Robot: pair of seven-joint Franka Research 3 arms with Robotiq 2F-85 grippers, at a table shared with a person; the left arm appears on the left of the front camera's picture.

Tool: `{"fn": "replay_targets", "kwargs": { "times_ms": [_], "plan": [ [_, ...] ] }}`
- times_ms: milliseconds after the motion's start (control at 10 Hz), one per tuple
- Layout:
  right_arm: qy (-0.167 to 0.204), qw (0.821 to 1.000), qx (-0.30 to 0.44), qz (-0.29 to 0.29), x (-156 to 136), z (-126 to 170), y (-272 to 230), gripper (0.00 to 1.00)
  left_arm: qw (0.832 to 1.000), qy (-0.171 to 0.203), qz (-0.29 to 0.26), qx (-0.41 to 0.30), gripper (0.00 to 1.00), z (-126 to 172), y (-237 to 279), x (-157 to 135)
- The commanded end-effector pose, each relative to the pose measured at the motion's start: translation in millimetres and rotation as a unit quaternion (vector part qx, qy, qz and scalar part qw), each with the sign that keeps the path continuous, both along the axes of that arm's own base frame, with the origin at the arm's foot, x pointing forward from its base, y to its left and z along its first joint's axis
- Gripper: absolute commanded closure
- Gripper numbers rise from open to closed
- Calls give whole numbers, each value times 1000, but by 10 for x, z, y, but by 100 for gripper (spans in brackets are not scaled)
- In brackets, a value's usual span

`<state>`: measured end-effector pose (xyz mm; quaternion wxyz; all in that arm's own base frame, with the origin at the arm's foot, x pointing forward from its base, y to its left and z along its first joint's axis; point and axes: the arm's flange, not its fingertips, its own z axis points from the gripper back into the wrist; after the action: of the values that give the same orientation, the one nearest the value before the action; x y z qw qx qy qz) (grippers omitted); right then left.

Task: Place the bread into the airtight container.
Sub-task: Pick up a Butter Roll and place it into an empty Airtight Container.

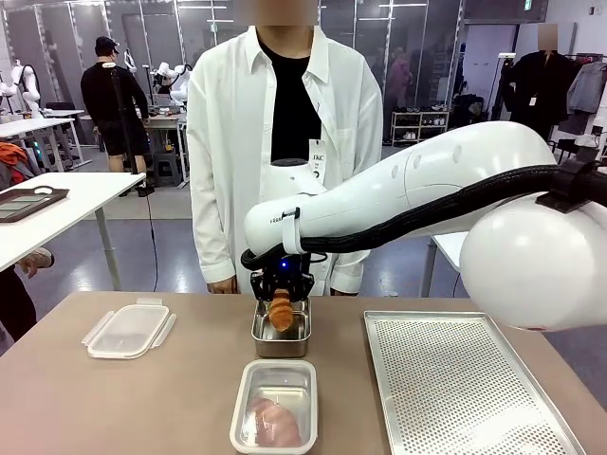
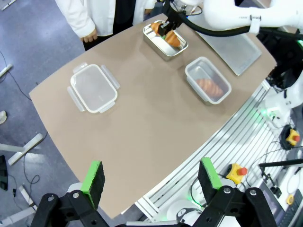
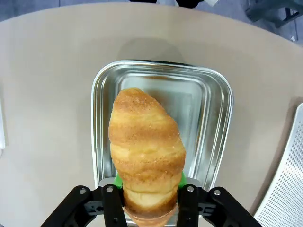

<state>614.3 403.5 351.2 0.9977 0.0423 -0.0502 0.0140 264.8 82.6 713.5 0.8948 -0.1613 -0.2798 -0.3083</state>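
My right gripper (image 1: 282, 287) is shut on a golden croissant-shaped bread (image 1: 281, 309), holding it just above a small steel tray (image 1: 266, 343) at the table's far middle. In the right wrist view the bread (image 3: 147, 151) stands between the green pads, with the steel tray (image 3: 218, 123) under it. Nearer the front edge sits the clear airtight container (image 1: 310, 379), uncovered, with another bread (image 1: 272, 420) lying inside. My left gripper (image 2: 151, 176) hangs open high above the table, nothing between its fingers. The left wrist view also takes in the container (image 2: 194, 71) and the held bread (image 2: 171, 38).
The container's clear lid (image 1: 129, 329) with side flaps lies at the left of the table. A large perforated metal tray (image 1: 455, 379) covers the right side. A person in a white shirt (image 1: 285, 114) stands close behind the far edge.
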Motion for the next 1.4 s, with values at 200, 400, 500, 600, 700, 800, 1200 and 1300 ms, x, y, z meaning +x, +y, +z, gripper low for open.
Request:
{"fn": "replay_targets", "kwargs": {
  "times_ms": [200,400,500,600,700,800,1200,1300],
  "plan": [
    [-7,1000,0,-19,30,-71,5,0,1000,-2,-9,1,0,18,11,-1],
    [-10,1000,-2,-20,36,-79,-31,4,1000,-2,-9,1,0,18,11,-1],
    [-9,1000,-5,-19,39,-71,-72,0,1000,-2,-9,1,0,18,11,-1],
    [-2,1000,-12,-19,54,-95,-146,0,1000,-2,-9,1,0,18,11,-1],
    [1,1000,-3,-4,44,-73,-36,0,1000,-2,-9,1,0,18,11,-1],
    [1,1000,-3,-4,44,-73,-36,0,1000,-2,-9,1,0,18,11,-1],
    [1,1000,-3,-4,44,-73,-36,0,1000,-2,-9,1,0,18,11,-1],
    [1,1000,-3,-4,44,-73,-36,0,1000,-2,-9,1,0,18,11,-1]
  ]
}}
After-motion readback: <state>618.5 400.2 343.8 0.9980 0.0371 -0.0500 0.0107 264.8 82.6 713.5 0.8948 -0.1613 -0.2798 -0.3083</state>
